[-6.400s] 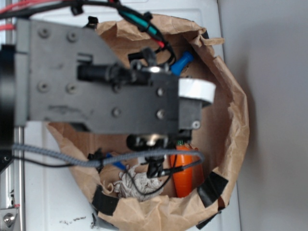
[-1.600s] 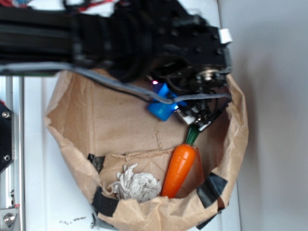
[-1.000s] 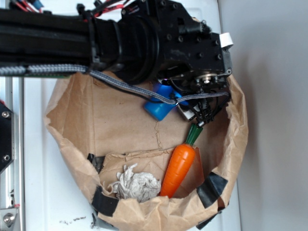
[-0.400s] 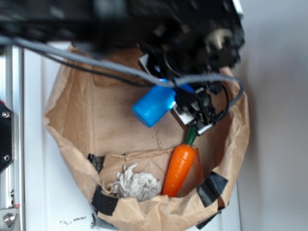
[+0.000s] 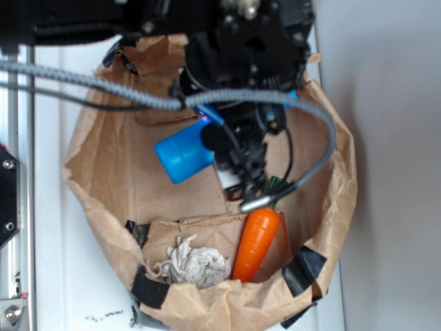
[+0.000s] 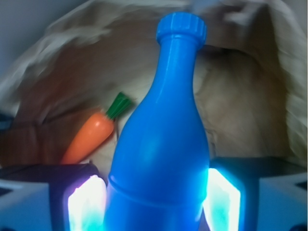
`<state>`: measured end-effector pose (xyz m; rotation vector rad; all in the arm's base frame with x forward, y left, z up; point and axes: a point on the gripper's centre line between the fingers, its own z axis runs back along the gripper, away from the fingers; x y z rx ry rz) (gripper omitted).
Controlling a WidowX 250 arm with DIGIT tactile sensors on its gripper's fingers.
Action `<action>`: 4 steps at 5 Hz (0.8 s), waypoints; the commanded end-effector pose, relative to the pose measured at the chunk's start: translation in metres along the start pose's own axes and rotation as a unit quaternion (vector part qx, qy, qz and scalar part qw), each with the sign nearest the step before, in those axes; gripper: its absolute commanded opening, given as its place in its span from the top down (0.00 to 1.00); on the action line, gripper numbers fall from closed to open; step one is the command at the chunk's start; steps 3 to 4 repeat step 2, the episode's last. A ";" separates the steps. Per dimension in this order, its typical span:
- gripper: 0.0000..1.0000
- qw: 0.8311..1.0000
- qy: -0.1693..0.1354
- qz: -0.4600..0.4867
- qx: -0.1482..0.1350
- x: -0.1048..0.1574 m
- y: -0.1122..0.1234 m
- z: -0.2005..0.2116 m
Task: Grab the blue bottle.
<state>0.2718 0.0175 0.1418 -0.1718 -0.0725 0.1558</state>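
Claw [image 6: 154, 202] clamping blue bottle [image 6: 161, 144] (wrist view)

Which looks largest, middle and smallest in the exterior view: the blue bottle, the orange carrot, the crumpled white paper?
1. Orange carrot.
2. Crumpled white paper, close to the carrot.
3. Blue bottle, but only its base shows; the gripper hides the rest, and it is lifted nearer the camera, so its rank is unsure.
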 end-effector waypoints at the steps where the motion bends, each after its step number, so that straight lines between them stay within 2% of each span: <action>1: 1.00 0.987 -0.050 -0.150 0.035 0.009 0.008 0.032; 2: 1.00 0.975 -0.070 -0.192 0.086 0.005 0.008 0.037; 4: 1.00 0.975 -0.070 -0.192 0.086 0.005 0.008 0.037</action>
